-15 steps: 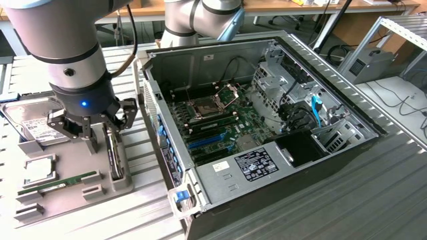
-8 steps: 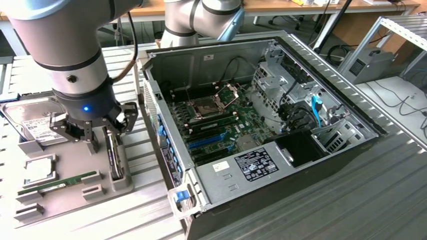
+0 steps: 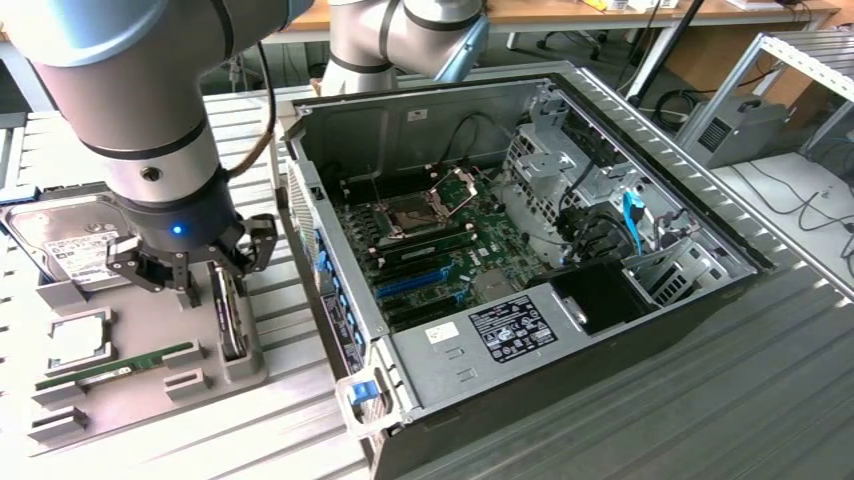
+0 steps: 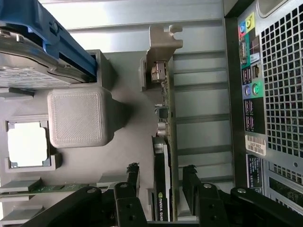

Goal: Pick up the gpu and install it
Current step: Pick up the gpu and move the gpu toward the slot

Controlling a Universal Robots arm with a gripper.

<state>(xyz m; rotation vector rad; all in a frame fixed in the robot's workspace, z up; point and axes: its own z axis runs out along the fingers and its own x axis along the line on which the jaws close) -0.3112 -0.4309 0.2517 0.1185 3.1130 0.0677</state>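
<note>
1. The gpu (image 4: 165, 118) stands on its long edge in a slot of the grey tray (image 4: 123, 80). Its silver end bracket (image 4: 163, 42) is at the end away from the gripper. It has not been lifted, so the task looks to be at its very start.
2. Standing the card on edge seems deliberate. Both flat faces are left exposed, so a two-fingered grip can come down over it from above.
3. The gripper (image 4: 161, 168) is spread apart and straddles one end of the card. One finger (image 4: 133, 177) is beside the dark face and the other beside the board face, with a thin gap showing on each side (so, as I read it, nothing is grasped yet).
4. On the dark-face side the tray also carries a grey block (image 4: 78, 118), a hard drive (image 3: 74, 245), a processor (image 3: 78, 340) and a green RAM stick (image 3: 114, 368). The block is the nearest of these, but it is apart from the finger.
5. On the other side the computer case (image 3: 534, 250) is near the tray, on the exterior view's right of it. Its rear panel (image 4: 251, 94) of ports faces the card.
6. That rear wall rises between the tray and the motherboard's blue slots (image 3: 407, 285), which look bare. It is the main thing in the way.
</note>
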